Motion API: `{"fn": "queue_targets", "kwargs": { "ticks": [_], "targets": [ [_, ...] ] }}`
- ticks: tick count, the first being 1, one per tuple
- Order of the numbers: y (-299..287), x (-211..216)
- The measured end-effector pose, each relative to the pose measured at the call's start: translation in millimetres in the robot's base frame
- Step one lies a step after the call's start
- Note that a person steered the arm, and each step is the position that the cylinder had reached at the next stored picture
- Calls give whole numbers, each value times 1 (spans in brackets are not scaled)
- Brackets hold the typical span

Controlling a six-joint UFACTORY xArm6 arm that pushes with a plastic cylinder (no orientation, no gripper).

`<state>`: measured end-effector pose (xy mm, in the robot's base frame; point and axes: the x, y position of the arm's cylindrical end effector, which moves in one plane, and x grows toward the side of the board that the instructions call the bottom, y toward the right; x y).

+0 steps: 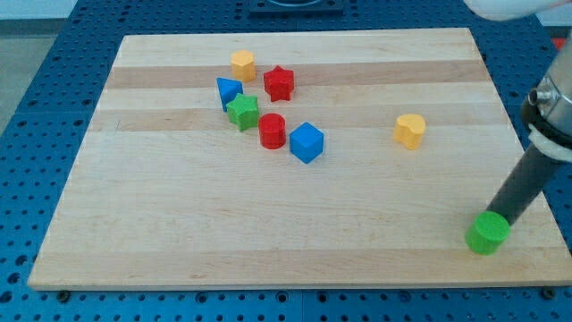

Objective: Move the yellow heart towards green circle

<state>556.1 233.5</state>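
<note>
Eight blocks are lying on the wooden board [179, 224], and the board is sitting on a blue pegboard table [27, 134]. Most of them are gathering in a group at the far left part. A yellow hexagon [242, 64] is sitting farthest, and a red star [279, 83] is standing just to its right, a little nearer. A blue triangle [228, 91] is lying below the hexagon, and a green star [242, 113] is touching it on its near side. A red cylinder [273, 131] is sitting just beside the green star, and a blue cube [306, 142] is standing just right of the cylinder.

The yellow heart [409, 131] is sitting alone on the right half of the board, well apart from the group. The green circle [488, 233] is lying near the right near corner, well apart from the heart, nearer and more to the right.

The arm is carrying no pincer, so nothing is being held; it is ending in a dark rod [525, 183] that is coming down from the upper right. My tip [497, 215] is resting just behind the green circle, at its far right edge, and it seems to be touching it. The very end is being partly hidden by the circle. The tip is staying well apart from the yellow heart.
</note>
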Motion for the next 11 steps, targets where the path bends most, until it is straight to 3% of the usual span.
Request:
{"fn": "queue_targets", "kwargs": {
  "ticks": [1, 2, 3, 4, 5, 7, 10, 11],
  "targets": [
    [0, -29],
    [10, -90],
    [-7, -156],
    [-52, -188],
    [-79, -175],
    [-80, -128],
    [-118, -109],
    [-113, -86]
  ]
}}
